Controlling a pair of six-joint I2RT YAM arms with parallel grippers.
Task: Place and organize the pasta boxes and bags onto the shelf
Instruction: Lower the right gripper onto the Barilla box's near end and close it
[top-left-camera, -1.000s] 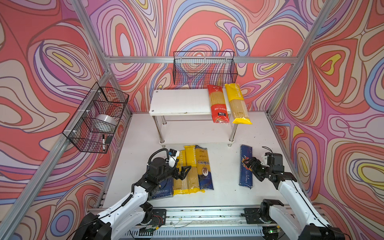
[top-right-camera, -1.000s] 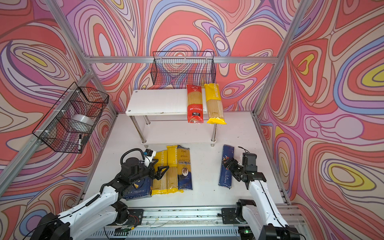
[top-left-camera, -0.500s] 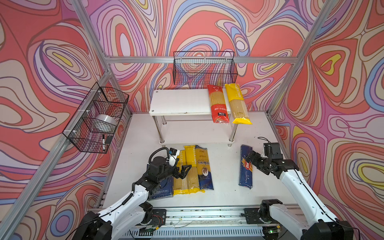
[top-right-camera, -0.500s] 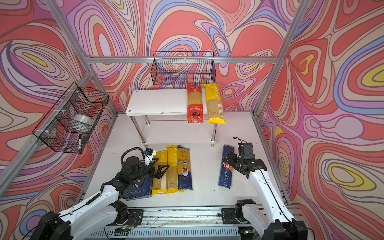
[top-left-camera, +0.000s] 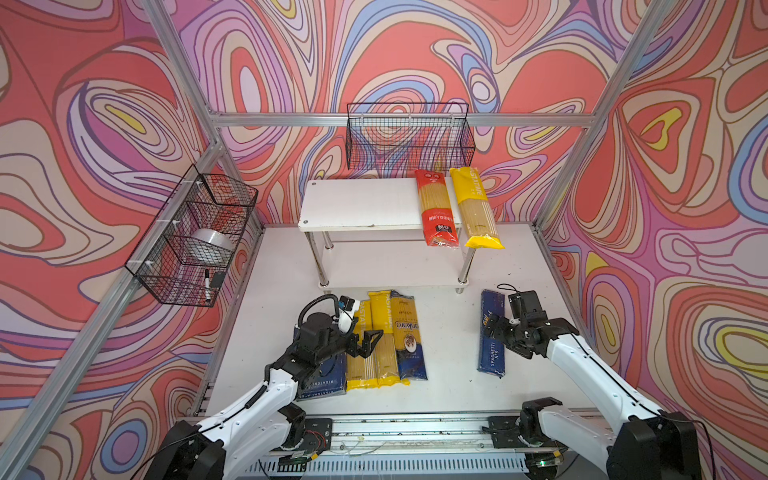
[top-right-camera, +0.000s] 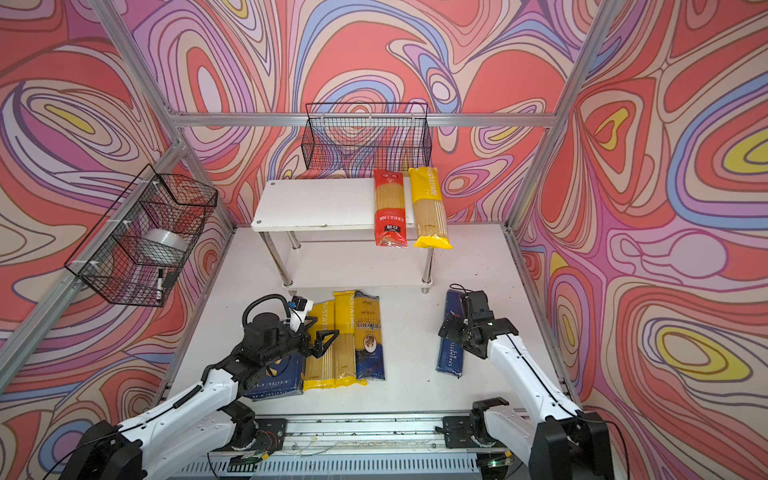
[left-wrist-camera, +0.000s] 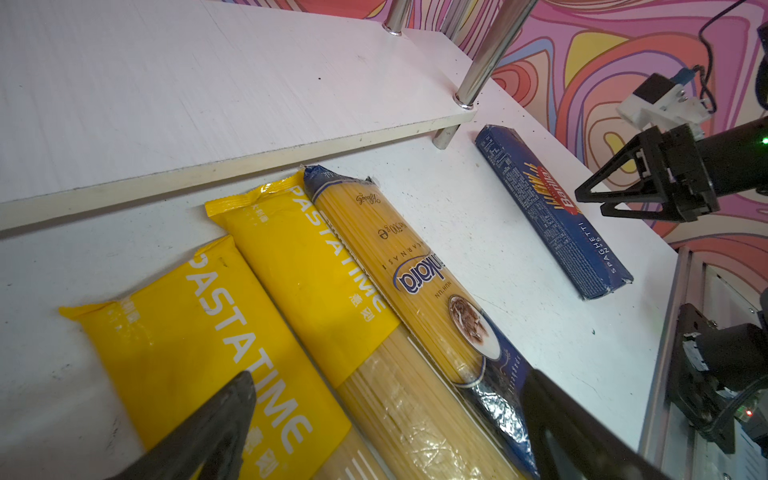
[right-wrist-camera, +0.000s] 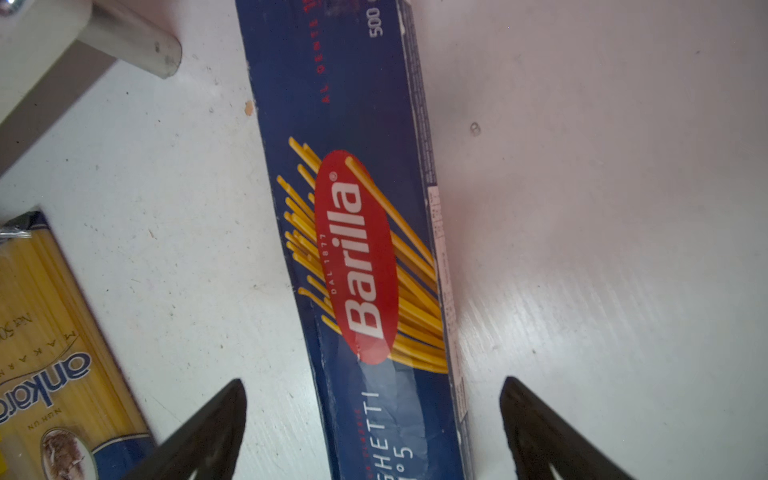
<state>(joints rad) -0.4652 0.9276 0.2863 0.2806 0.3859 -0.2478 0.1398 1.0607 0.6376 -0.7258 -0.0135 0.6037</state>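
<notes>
Both jaws of the right gripper (right-wrist-camera: 372, 379) straddle the spaghetti box (right-wrist-camera: 365, 257)

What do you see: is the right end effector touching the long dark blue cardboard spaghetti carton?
Apart. In the right wrist view, the right end effector straddles the carton, white table showing at both sides.

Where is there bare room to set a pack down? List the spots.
Shelf top board: bare from its left end to the red bag. Lower board: its visible part bare. Table: open strip between the dark blue bag and the spaghetti box. Crowded: front left, four packs side by side.
</notes>
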